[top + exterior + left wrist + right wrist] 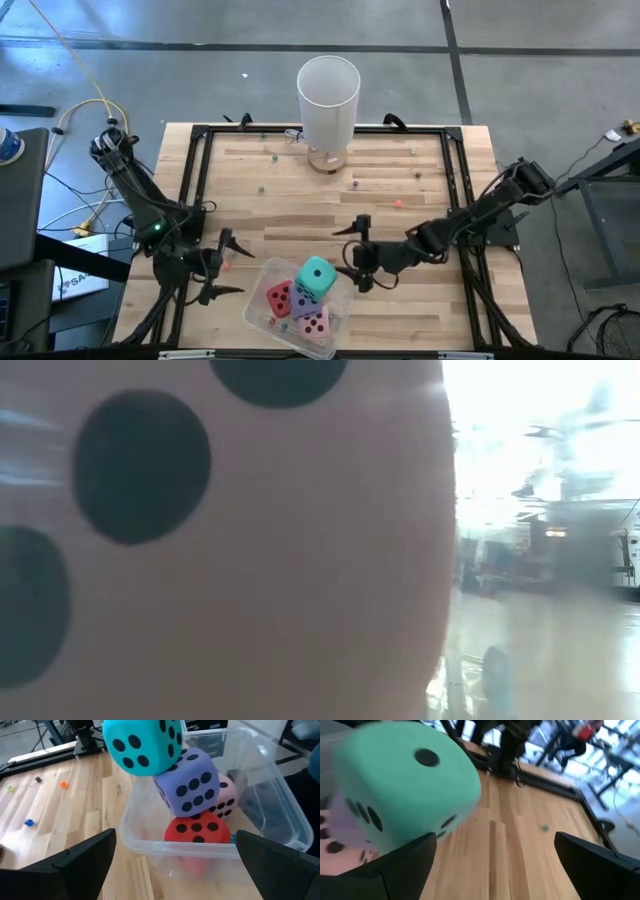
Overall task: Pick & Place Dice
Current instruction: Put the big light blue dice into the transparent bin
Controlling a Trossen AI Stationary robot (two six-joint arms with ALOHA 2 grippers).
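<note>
All four dice sit piled in a clear plastic bin (262, 318) at the table's (300, 200) near edge: teal die (317, 278) on top, purple die (302, 301), red die (278, 297) and pink die (313, 324) beneath. The left tool (226, 266) and right tool (352, 255) flank the bin, fingers spread, holding nothing.

Risk: the teal die perches tilted; a nudge to the bin wall may topple it out.

The table is light wood strewn with small beads. A white cylinder (328, 98) stands at the far edge; bright workshop behind.

Grey concrete floor (200, 80) with dark seams around the wooden table (300, 200).
</note>
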